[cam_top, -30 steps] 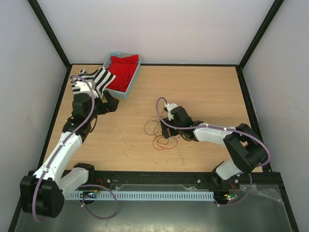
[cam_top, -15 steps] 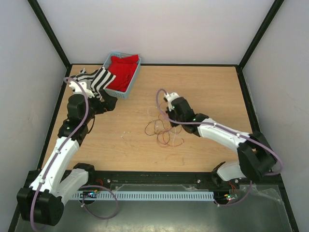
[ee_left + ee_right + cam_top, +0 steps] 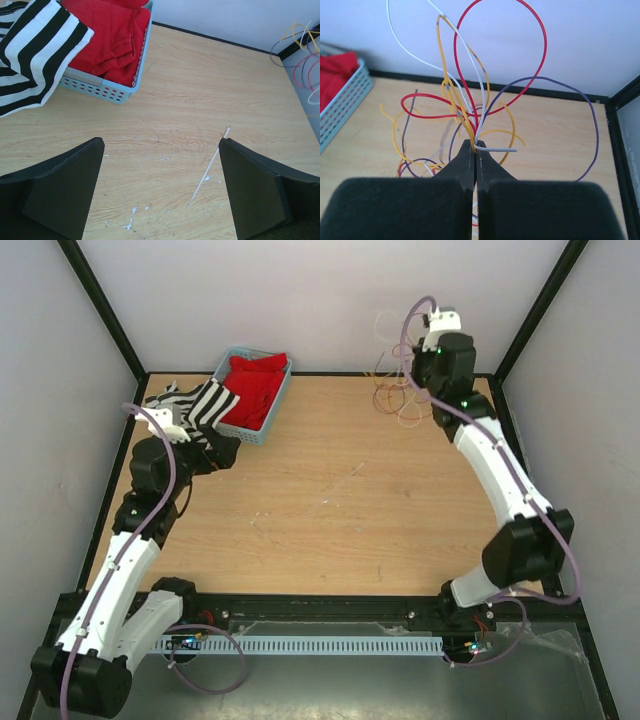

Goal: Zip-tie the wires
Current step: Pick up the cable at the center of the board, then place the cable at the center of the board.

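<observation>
The wires (image 3: 393,392) are a loose bunch of thin red, yellow, purple and white strands, hanging in the air at the table's far right corner. My right gripper (image 3: 412,373) is shut on them. In the right wrist view the strands (image 3: 470,127) fan up in loops from between the closed fingertips of the gripper (image 3: 476,147). The left wrist view catches the same loops (image 3: 305,65) at its top right edge. My left gripper (image 3: 225,450) hovers wide open beside the basket, with nothing between its fingers (image 3: 161,142). A thin whitish zip tie (image 3: 210,165) lies flat on the wood, seen faintly from above (image 3: 347,476).
A pale blue basket (image 3: 277,405) at the back left holds red cloth (image 3: 255,385), seen also in the left wrist view (image 3: 141,70). A black-and-white striped cloth (image 3: 195,405) lies against its left side. Black frame posts and white walls bound the table.
The right gripper shut on the wires at mid-table, then lifted them up and away to the far right corner. The left arm drew back slightly toward the left.
</observation>
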Motion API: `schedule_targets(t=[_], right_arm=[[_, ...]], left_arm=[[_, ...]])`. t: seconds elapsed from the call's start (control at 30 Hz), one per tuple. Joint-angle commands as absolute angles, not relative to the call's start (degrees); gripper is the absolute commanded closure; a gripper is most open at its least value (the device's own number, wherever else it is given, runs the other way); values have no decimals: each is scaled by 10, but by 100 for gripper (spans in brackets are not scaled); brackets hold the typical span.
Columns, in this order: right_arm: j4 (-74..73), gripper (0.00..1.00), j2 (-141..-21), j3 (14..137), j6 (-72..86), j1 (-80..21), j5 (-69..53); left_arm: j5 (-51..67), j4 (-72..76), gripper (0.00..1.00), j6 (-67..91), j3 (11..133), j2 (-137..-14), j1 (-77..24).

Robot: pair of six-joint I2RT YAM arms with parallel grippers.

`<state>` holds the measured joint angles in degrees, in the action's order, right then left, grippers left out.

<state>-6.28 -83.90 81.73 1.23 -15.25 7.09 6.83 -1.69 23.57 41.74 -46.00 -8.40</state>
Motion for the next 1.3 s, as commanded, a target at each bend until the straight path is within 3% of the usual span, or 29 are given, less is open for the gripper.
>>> schedule_targets(t=[0.0,0.27,0.3,0.33,0.37,0.4,0.5,0.7,0.97,1.27], right_arm=[[-61,100,-941,903,31,-90,56],[-59,99,-1150,1031,81,-39,2],[-60,86,-1160,1035,84,-39,8],[-59,68,-1165,1037,87,-38,16],[-59,43,-1168,1038,90,-39,25],[-60,28,-1167,1039,90,-38,31],[-64,13,-1143,1033,76,-38,30],[-65,8,-1070,959,43,-38,52],[-66,25,-1070,857,57,-49,-62],[-67,28,-1146,850,70,-99,-36]], left_arm=[[81,-13,1,233,432,-470,-84],[124,-14,1,224,451,-504,-84],[128,-14,1,223,454,-508,-84],[130,-13,1,223,455,-512,-84],[131,-14,1,222,456,-514,-84],[134,-14,1,222,458,-516,-84],[137,-12,1,236,462,-524,-84],[171,-12,1,278,483,-546,-84],[223,-11,1,283,496,-572,-85],[233,-11,1,279,492,-576,-85]])
